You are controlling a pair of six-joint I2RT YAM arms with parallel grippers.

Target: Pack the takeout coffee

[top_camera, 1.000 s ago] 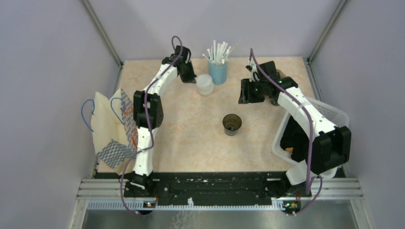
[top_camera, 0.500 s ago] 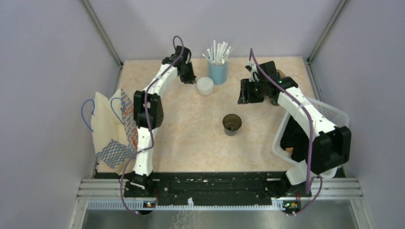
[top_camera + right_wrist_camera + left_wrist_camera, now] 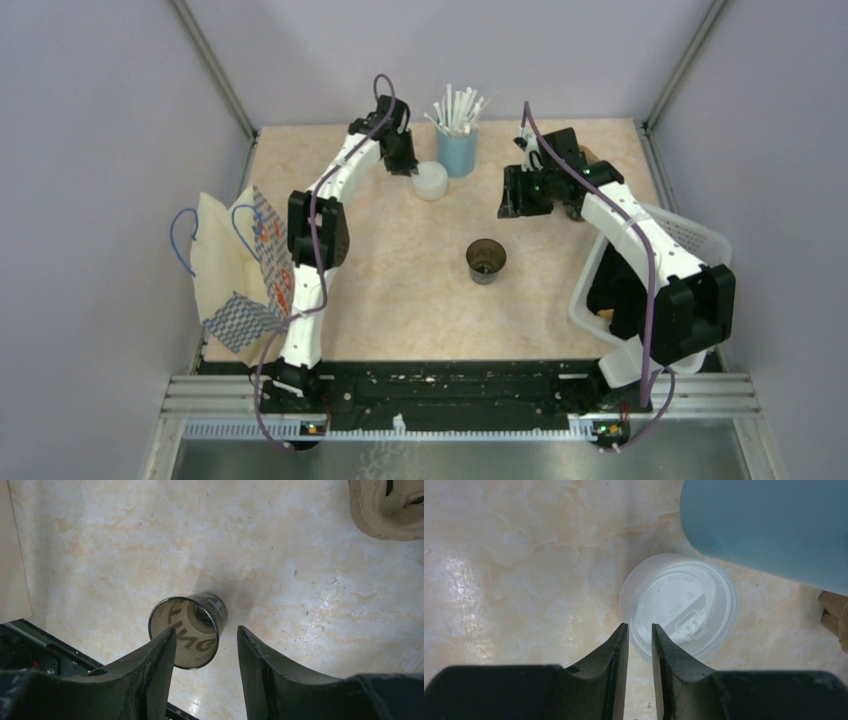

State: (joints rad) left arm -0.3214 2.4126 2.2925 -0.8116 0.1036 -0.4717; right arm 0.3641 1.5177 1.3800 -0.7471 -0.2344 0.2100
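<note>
View from my station, near to far. One cream fabric bag with blue handles (image 3: 235, 270) lies at the left edge of the marbled beige table (image 3: 400, 290), and one white perforated plastic basket (image 3: 700, 240) at the right. One smoky see-through tapered plastic cup (image 3: 486, 260) stands upright and lidless mid-table. Beyond it my right gripper (image 3: 206, 630) hangs apart from it, fingers spread wide on nothing. One brown pulp tray (image 3: 385, 510) lies near it. Farther back, my left gripper (image 3: 640, 630) has its jaws drawn narrow at the near rim of one round white plastic lid (image 3: 679, 605); I cannot tell whether they pinch it. One light-blue cup of white straws (image 3: 457, 150) stands just beside.
</note>
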